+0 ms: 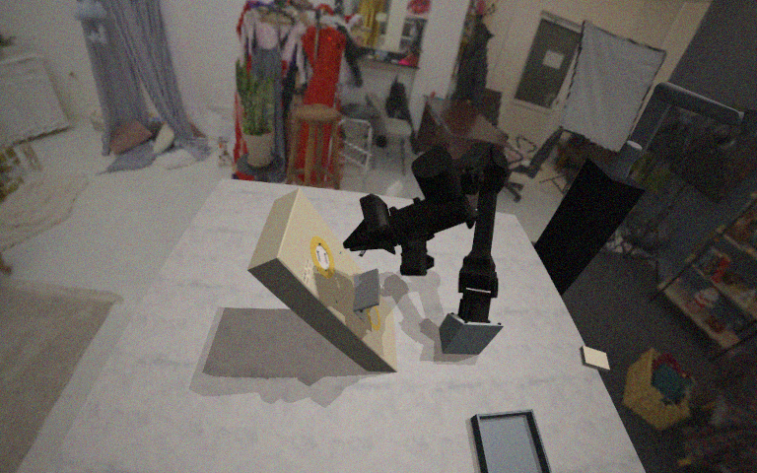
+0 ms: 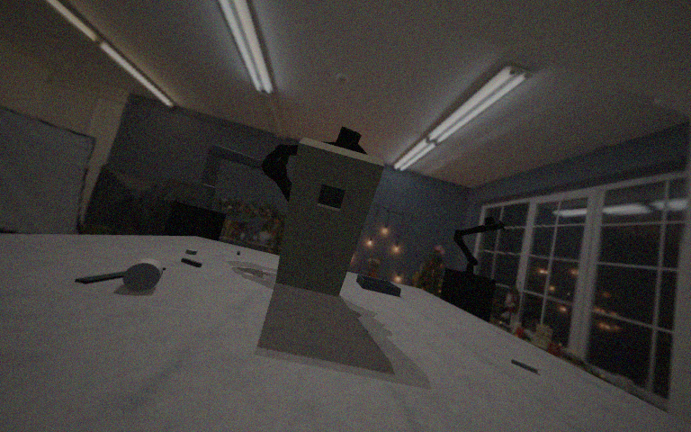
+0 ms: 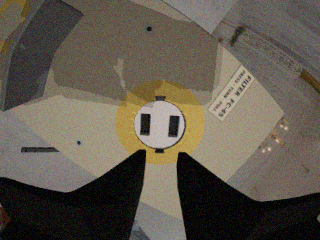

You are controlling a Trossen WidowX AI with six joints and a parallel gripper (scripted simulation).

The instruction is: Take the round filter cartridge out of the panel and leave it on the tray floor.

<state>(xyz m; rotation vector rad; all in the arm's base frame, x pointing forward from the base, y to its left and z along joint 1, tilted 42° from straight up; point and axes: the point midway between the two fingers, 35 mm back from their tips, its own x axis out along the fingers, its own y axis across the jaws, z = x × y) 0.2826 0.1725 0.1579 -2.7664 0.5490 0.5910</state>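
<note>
You are lining the end effector (image 3: 159, 155) up on the cartridge (image 3: 160, 126), sitting flush in the panel (image 3: 87, 54) at twelve o'clock. Its fingers are standing narrowed, holding nothing. Next, I judge, push both tips into the two slots.

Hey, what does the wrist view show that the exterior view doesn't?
Only the wrist view shows the panel's front: the white filter cartridge flush in its yellow ring, its two dark slots, a printed label, and the gripper with narrowed fingers holding nothing, just short of the cartridge.

Only the exterior view shows the panel's plain back with a small square opening, plus a mallet-like tool on the table.

Both share the service panel.
</note>
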